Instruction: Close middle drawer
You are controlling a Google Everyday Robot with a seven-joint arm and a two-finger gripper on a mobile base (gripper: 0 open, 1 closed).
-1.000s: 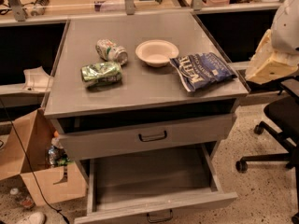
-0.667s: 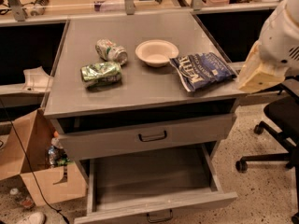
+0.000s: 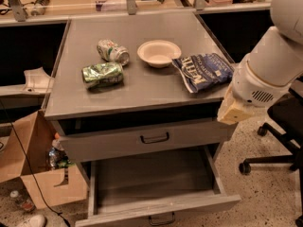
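Observation:
The middle drawer is pulled far out of the grey cabinet and is empty. Its low front panel with a small dark loop handle is at the bottom edge of the camera view. Above it the taller-fronted top drawer stands slightly out. My gripper hangs at the end of the white arm, by the cabinet's right front corner at the height of the top drawer, above and to the right of the open drawer. The lowest drawer is out of view.
On the cabinet top lie a green crushed can, a second can, a white bowl and a blue chip bag. A cardboard box stands on the floor at left. A black office chair is at right.
The arm has swung in from the right edge, leftward and down, and now the gripper is at the cabinet's right front corner. The drawers have not moved.

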